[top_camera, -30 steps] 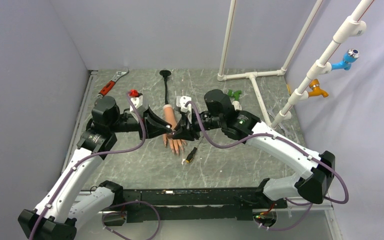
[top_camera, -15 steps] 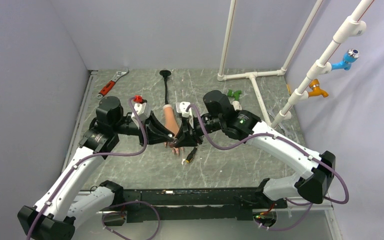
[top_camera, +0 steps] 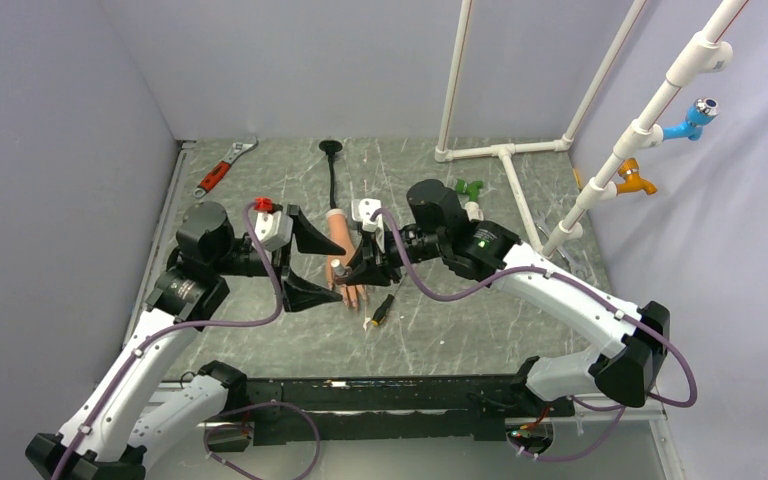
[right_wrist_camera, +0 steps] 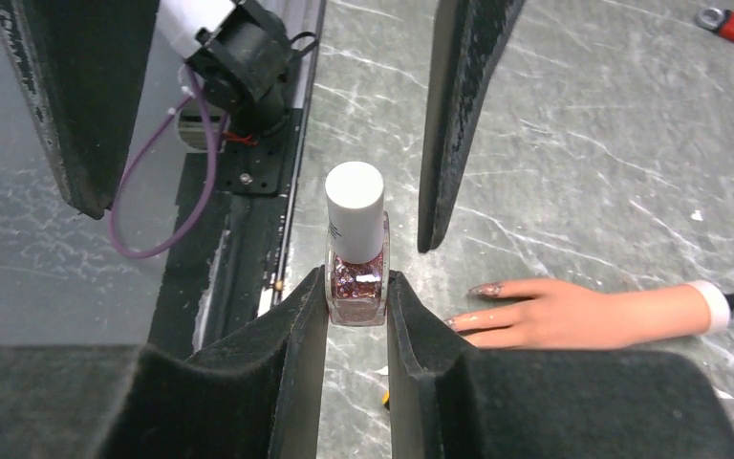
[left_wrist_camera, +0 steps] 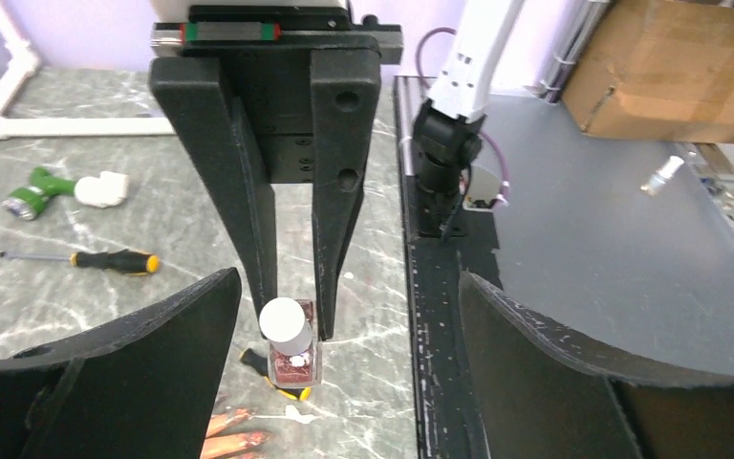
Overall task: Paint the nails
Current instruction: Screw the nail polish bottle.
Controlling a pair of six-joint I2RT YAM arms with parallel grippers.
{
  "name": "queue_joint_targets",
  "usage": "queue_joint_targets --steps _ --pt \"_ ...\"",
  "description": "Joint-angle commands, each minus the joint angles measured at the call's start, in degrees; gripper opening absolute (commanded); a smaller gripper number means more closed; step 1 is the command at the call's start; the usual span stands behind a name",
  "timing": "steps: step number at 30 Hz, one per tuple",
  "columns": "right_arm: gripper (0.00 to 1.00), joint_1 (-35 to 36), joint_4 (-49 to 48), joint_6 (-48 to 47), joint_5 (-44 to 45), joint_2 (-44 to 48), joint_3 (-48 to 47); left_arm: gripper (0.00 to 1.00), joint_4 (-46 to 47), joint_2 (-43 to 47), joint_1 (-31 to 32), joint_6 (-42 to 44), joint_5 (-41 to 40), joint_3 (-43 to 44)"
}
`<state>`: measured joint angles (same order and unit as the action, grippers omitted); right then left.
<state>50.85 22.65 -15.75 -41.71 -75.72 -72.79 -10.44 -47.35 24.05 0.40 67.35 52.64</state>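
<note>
- Red-handled wrench (top_camera: 222,168) lay at the far left of the marbled table (top_camera: 260,335), well apart from the work.
- Left gripper (top_camera: 312,264) was released. Its jaws were spread wide, one on each side of the bottle's cap and touching neither the cap nor the glass.
- Nail polish bottle (right_wrist_camera: 356,273) stood upright, lifted off the table, just left of the mannequin's fingertips.
- The bottle's white cap (right_wrist_camera: 355,206) was still seated on the neck, and no brush was out.
- Contents: clear glass, filled nearly to the shoulder with pinkish-red glittery polish. No spill showed on the table.
- Mannequin hand (right_wrist_camera: 573,311) lay flat on the table, wrist away from the arms and fingers pointing toward their bases.
- The nails (right_wrist_camera: 487,289) sat at the fingertips, just beside and below the bottle. The ones in view had a dark, glittery coat; the rest were hidden behind the right fingers.
- Right gripper (right_wrist_camera: 356,289) was clenched on the bottle's glass body, with the pads pressed on two opposite faces below the cap.
- Yellow-and-black screwdriver (top_camera: 380,312) lay just right of the fingertips, untouched.
- Judgement on progress: early stage. The bottle had been picked up and presented, and some nails already had glittery polish on them.
- Still to do, by my reckoning: grip and unscrew the cap, draw out the brush, and coat any nails still bare.
- Risk noted: the open bottle would have to stay level once the cap came off.
</note>
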Motion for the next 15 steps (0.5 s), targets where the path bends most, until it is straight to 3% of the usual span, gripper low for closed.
queue_joint_targets --steps 1,7,15 --pt "0.0 -0.3 -6.9 2.1 5.1 2.4 0.7 0.85 4.1 1.0 -0.7 -4.3 -7.6 -0.1" --pt "0.0 -0.5 -8.5 5.1 14.8 1.8 0.2 0.66 3.8 1.8 -1.4 -7.1 -23.1 -0.4" --pt "0.0 -0.4 -9.2 5.4 13.7 0.9 -0.3 0.64 7.3 0.9 -1.7 -9.4 -23.4 -1.9"
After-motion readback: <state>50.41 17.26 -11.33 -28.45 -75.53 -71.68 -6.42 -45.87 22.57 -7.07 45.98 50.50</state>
